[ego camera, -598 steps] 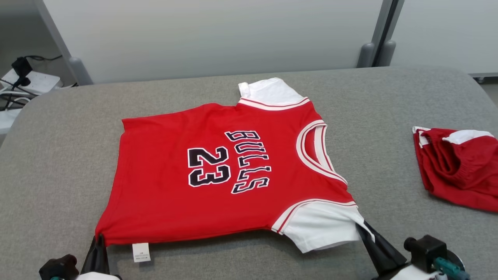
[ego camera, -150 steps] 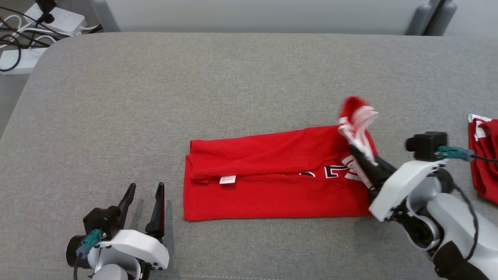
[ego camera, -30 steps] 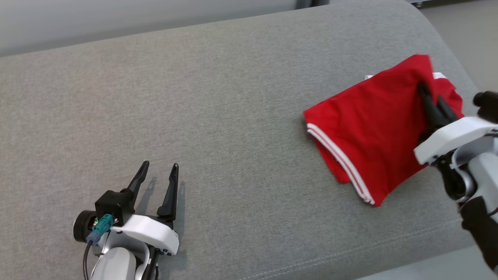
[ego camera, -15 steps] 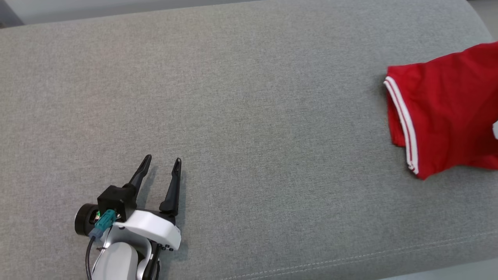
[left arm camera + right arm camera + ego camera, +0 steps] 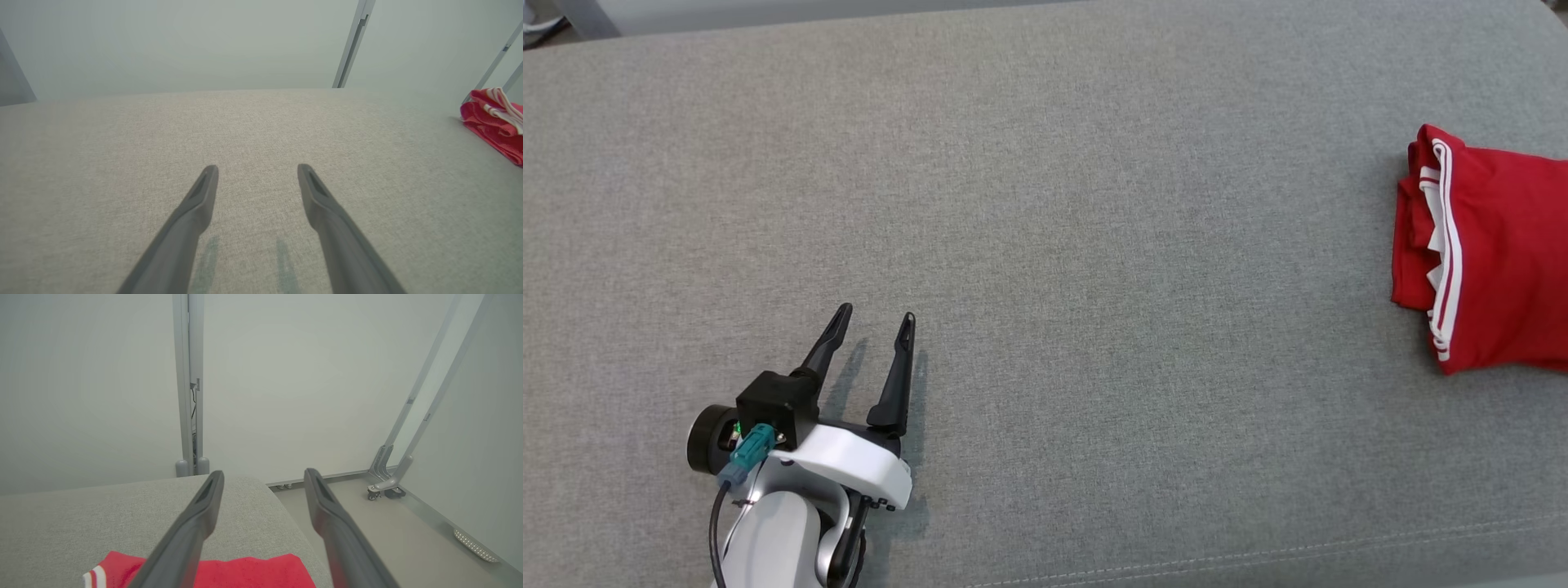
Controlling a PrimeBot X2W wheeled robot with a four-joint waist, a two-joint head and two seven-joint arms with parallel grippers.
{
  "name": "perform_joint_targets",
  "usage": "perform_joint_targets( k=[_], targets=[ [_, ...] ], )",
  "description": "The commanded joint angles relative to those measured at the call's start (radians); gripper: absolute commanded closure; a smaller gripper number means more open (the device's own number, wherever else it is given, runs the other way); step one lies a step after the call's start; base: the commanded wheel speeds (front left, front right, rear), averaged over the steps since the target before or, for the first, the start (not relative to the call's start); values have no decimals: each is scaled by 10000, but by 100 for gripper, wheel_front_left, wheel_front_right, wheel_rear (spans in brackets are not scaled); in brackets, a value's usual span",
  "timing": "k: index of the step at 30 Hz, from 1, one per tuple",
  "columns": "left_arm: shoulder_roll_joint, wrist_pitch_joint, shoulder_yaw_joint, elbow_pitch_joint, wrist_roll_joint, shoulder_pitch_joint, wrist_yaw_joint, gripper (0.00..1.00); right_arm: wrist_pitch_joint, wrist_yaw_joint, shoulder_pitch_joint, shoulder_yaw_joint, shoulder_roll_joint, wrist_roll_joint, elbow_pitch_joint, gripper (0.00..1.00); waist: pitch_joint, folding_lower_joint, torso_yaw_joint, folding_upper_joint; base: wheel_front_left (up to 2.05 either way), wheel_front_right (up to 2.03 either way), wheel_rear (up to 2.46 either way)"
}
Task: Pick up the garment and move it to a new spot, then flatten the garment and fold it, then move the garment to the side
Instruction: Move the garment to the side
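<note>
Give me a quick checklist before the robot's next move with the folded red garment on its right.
1. Garment folded: ok, striped edge slightly uneven.
2. Garment at the right side of the grey surface: ok.
3. Right gripper open, nothing between its fingers: ok.
4. Left gripper open, empty, apart from garment: ok.
5. Whole garment resting on the surface: cannot tell, partly out of frame.

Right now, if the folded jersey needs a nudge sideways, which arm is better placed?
Right. The right gripper hangs open just over the folded red jersey; the left gripper sits far from it.
</note>
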Motion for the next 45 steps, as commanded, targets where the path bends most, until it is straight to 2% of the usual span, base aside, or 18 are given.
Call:
perform_joint_targets(
  k=[1, 4, 8, 13, 17, 30, 45],
  targets=[
    [91, -57, 238, -246, -107, -162, 124, 0, -132, 14, 417, 107, 510, -456, -987, 0, -173, -1, 46, -1, 0, 0, 0],
    [91, -57, 256, -278, -159, -70, 230, 0, -132, 14, 838, 708, 1160, -610, -2044, 0, -369, -1, 92, -1, 0, 0, 0],
    [91, -57, 312, -278, -182, 40, 332, 0, -132, 14, 1336, 1516, 1572, -299, -2925, 0, -600, -1, 154, -1, 0, 0, 0],
    [91, -57, 379, -308, -209, 289, 539, 0, -132, 14, 2348, 2784, 1784, 538, -3911, 0, -1015, -1, 367, -1, 0, 0, 0],
    [91, -57, 442, -381, -275, 493, 801, 0, -132, 14, 3301, 3234, 1807, 1085, -4539, 0, -1348, -1, 660, -1, 0, 0, 0],
    [91, -57, 723, -443, -91, 1409, 1155, 0, -132, 14, 5711, 3575, 2098, 1562, -5255, 0, -2559, -1, 1315, -1, 0, 0, 0],
    [91, -57, 1191, -818, 55, 2141, 1139, 0, -132, 14, 6847, 3355, 2523, 1315, -5335, 0, -2970, -1, 1149, -1, 0, 0, 0]
  ],
)
